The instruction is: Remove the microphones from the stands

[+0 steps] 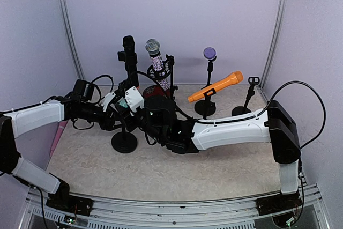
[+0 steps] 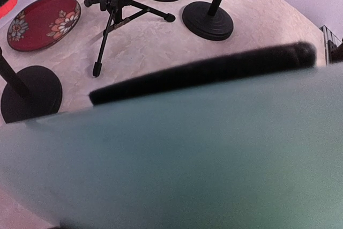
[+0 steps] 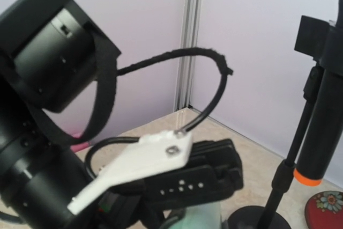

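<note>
top external shows both arms meeting at the left middle of the counter [image 1: 225, 175], over a round-based stand [image 1: 124, 142]; the teal microphone [image 1: 121, 109] sits atop that stand, the left pincer [image 1: 125, 102] right at it, the right pincer [image 1: 148, 117] just beside; whether either pincer is open, closed or gripping cannot be told

Top view's bright and even, soft diffuse light, only faint shadows on the table [image 1: 214, 172]. Left wrist cam is rough: a huge teal-green smear [image 2: 203, 164] totally out of focus, and the edges bow. Right wrist looks dimmer, a bit soft up close.
</note>
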`<action>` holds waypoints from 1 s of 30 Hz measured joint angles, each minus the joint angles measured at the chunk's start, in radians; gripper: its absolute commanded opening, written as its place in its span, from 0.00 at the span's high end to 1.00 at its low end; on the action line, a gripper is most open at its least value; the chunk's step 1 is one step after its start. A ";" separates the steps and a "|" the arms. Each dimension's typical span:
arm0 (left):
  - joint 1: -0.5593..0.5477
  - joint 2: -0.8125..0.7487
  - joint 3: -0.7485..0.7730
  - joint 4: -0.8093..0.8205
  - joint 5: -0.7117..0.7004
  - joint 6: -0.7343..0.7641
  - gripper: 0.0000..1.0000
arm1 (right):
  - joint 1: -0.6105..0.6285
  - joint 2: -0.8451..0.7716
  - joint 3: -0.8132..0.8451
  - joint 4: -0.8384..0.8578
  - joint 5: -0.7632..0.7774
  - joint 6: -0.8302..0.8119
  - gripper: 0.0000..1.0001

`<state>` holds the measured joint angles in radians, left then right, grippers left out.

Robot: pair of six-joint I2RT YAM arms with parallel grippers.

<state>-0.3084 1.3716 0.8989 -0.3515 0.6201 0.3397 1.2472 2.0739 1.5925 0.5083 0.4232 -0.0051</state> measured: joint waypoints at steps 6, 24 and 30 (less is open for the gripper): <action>0.007 0.034 0.000 0.016 0.005 -0.008 0.67 | 0.000 0.000 -0.005 0.006 -0.001 0.018 1.00; 0.022 0.045 -0.005 0.048 0.063 -0.018 1.00 | -0.002 -0.033 -0.098 0.096 0.011 0.049 1.00; 0.008 0.045 -0.016 0.099 0.089 -0.017 1.00 | -0.001 -0.097 -0.182 0.110 0.018 0.051 1.00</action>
<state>-0.3004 1.4166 0.8833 -0.2523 0.7086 0.3225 1.2461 1.9766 1.4109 0.6186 0.4412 0.0460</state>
